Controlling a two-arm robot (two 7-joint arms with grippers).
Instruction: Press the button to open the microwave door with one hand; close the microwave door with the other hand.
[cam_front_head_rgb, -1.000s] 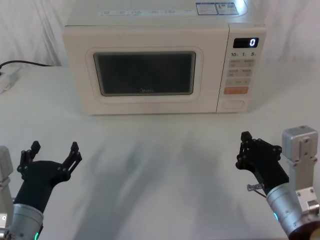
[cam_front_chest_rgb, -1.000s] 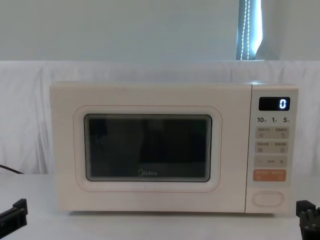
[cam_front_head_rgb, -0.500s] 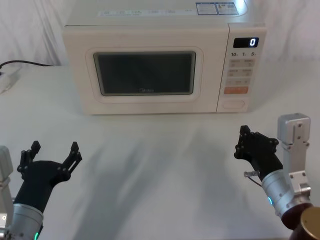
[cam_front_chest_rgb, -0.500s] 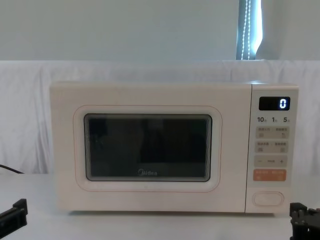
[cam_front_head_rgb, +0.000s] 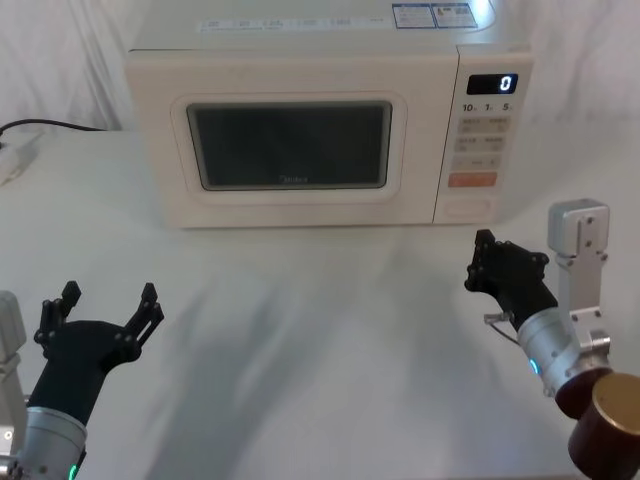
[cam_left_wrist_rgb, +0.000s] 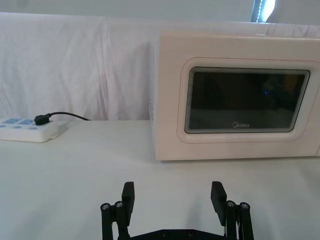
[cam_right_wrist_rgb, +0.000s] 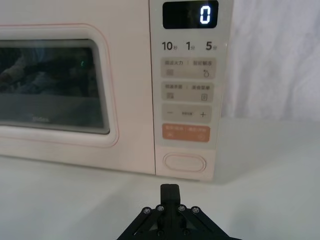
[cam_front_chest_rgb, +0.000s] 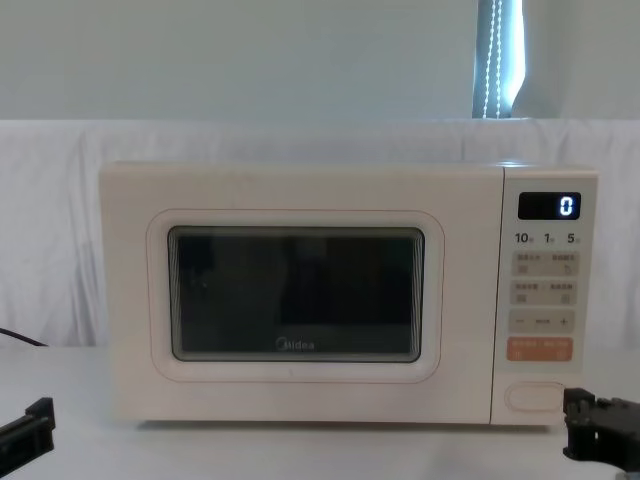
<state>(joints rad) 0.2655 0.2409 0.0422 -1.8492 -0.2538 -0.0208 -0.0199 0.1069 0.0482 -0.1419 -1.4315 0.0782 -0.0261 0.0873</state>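
Button (cam_right_wrist_rgb: 185, 162) unpressed, low on the control panel (cam_right_wrist_rgb: 186, 90), under the orange key (cam_right_wrist_rgb: 185, 133); display (cam_right_wrist_rgb: 190, 14) reading 0; door (cam_front_head_rgb: 290, 150) shut flush with the microwave (cam_front_head_rgb: 300, 40), at the table's (cam_front_head_rgb: 320, 330) far middle; same as a second ago.

Right gripper (cam_front_head_rgb: 482, 264) above the table, short of the panel and apart from it; fingers (cam_right_wrist_rgb: 170, 192) clenched together into one tip, aimed just below the button in the right wrist view; nothing grasped. Against the frames a second and half a second back: moved forward and slightly left toward the microwave's lower right corner; lower in the chest view earlier at the right edge, now (cam_front_chest_rgb: 590, 435) risen beside the panel's bottom, near the button (cam_front_chest_rgb: 535, 396); not touching.

Left gripper (cam_front_head_rgb: 105, 312) parked low on the near left, well apart from the microwave; fingers (cam_left_wrist_rgb: 129, 192) spread wide, released, empty; position unchanged from earlier frames.

Power strip (cam_left_wrist_rgb: 27, 131) with black cable at the table's far left; unmoved.
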